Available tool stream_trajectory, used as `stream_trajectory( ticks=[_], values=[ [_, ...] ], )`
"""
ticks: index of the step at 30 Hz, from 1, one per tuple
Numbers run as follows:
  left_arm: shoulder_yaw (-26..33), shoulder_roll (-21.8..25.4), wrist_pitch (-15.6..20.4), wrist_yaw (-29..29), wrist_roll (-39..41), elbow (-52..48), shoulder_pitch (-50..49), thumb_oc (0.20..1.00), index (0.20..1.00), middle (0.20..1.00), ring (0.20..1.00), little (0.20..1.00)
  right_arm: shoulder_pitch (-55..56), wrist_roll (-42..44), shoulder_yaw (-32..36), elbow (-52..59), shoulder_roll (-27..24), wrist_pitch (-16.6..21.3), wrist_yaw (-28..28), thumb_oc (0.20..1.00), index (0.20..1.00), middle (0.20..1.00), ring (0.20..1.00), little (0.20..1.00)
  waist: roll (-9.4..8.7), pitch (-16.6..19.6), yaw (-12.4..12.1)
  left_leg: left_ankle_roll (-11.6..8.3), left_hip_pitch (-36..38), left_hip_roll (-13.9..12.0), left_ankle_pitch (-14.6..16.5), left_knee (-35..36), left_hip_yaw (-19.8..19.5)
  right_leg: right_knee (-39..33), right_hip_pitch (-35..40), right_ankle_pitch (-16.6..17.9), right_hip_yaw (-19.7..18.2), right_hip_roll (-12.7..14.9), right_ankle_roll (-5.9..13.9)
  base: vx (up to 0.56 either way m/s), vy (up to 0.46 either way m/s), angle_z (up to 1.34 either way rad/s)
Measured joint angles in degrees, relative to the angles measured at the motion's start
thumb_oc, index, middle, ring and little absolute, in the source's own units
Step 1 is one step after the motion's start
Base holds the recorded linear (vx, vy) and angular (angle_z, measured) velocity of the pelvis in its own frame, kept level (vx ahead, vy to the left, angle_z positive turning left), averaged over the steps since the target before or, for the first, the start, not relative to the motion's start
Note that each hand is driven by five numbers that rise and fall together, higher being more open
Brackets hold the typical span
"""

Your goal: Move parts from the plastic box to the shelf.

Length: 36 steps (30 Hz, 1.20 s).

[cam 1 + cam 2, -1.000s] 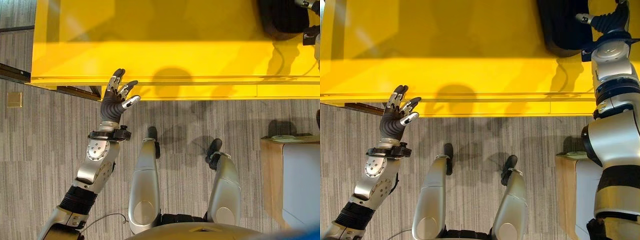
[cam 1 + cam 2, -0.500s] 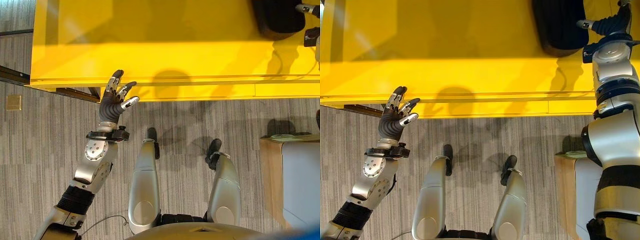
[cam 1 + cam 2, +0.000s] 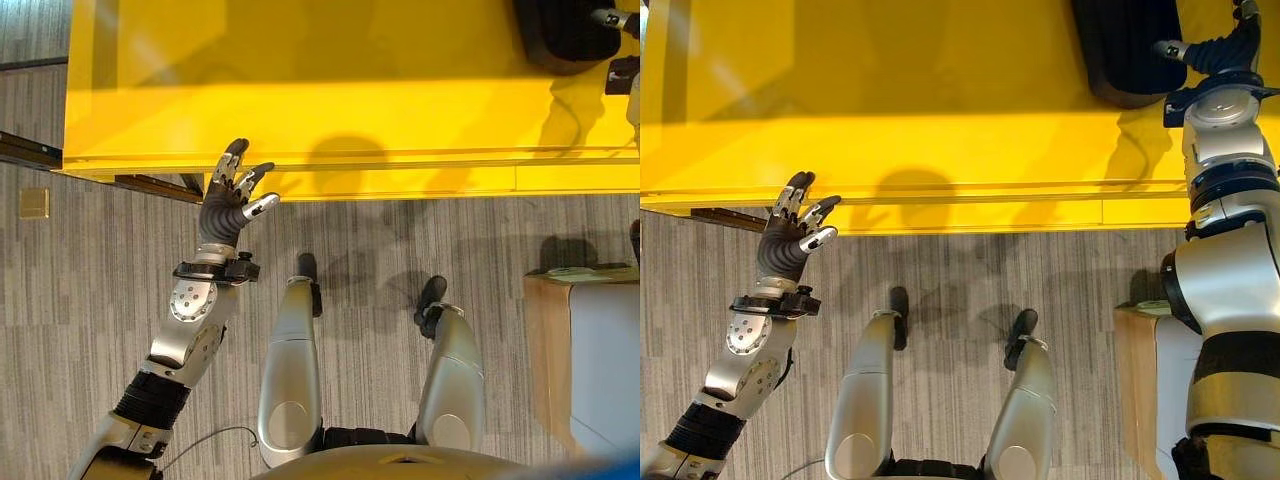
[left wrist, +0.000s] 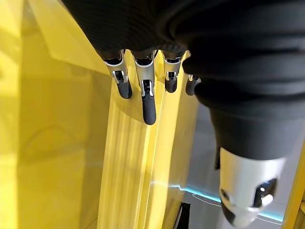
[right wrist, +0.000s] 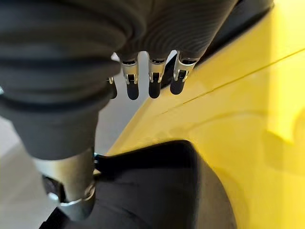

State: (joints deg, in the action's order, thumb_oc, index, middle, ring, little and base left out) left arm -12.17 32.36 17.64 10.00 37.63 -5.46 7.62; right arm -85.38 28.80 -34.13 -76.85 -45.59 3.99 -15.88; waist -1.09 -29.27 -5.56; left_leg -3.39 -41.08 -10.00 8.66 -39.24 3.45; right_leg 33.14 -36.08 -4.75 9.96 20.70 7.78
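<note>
A dark smooth part [image 3: 1127, 50] lies on the far right of the glossy yellow shelf [image 3: 330, 100], just beside the right hand [image 3: 1218, 48]. In its own wrist view that hand [image 5: 143, 81] has relaxed, uncurled fingers holding nothing, with the dark part right below them. The left hand [image 3: 233, 192] hangs at the shelf's near edge, fingers spread and empty. A wooden crate [image 3: 545, 345] stands on the grey carpet floor [image 3: 80, 290] at the right.
</note>
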Motion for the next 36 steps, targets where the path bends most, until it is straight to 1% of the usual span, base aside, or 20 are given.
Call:
stream_trajectory(
  ticks=[2,5,6,7,14,36],
  values=[
    [-0.11,0.00,0.11,0.01,0.00,0.01,0.02,1.000,1.000,1.000,1.000,1.000,0.69,1.36,1.90,1.20,0.56,0.52,0.00,1.000,1.000,1.000,1.000,1.000,0.02,-0.01,-0.05,0.00,-0.02,-0.01,0.00,0.00,0.00,0.08,-0.03,0.00,0.01,0.00,0.00,0.00,0.000,0.00],
    [-0.12,0.00,0.29,0.00,-0.02,0.01,0.18,1.000,1.000,1.000,1.000,1.000,5.27,4.09,4.47,4.72,3.34,1.42,0.03,1.000,1.000,1.000,1.000,1.000,0.03,-0.01,0.04,-0.01,-0.51,-0.01,0.02,-0.35,-0.14,0.55,-0.49,-0.13,0.02,0.06,-0.11,0.00,0.002,0.01],
    [-0.03,0.04,0.88,-0.06,-0.05,-0.10,0.46,1.000,1.000,1.000,1.000,1.000,5.99,4.47,5.14,5.14,3.72,2.84,-0.60,1.000,1.000,1.000,1.000,1.000,0.06,-0.03,0.07,0.03,-1.60,0.00,0.13,-1.14,-0.53,1.16,-1.33,-0.38,0.06,0.08,-0.16,0.00,0.002,0.06],
    [-0.03,0.03,0.84,-0.09,-0.04,-0.06,0.72,1.000,1.000,1.000,1.000,1.000,6.13,6.03,6.66,5.11,3.73,3.24,-0.38,1.000,1.000,1.000,1.000,1.000,0.07,-0.04,0.23,0.06,-1.87,0.01,0.15,-1.44,-0.72,1.26,-1.40,-0.38,0.06,0.08,-0.16,0.01,0.007,0.04],
    [0.02,0.01,0.79,0.20,-0.04,-0.04,0.61,1.000,1.000,1.000,1.000,1.000,6.99,10.27,7.19,6.31,4.06,4.04,-0.07,1.000,1.000,1.000,1.000,1.000,0.06,-0.03,0.57,0.10,-1.79,-0.03,0.17,-1.53,-0.74,1.39,-1.35,-0.37,0.06,0.03,-0.17,0.00,0.000,0.00],
    [0.37,0.02,0.73,0.66,0.00,-0.02,0.41,1.000,1.000,1.000,1.000,1.000,7.03,14.02,8.69,7.60,4.71,3.96,0.44,1.000,1.000,1.000,1.000,1.000,-0.01,0.00,1.26,0.14,-1.85,-0.10,0.20,-1.88,-0.78,1.36,-1.29,-0.33,-0.07,-0.12,-0.19,0.00,0.000,0.00]
  ],
)
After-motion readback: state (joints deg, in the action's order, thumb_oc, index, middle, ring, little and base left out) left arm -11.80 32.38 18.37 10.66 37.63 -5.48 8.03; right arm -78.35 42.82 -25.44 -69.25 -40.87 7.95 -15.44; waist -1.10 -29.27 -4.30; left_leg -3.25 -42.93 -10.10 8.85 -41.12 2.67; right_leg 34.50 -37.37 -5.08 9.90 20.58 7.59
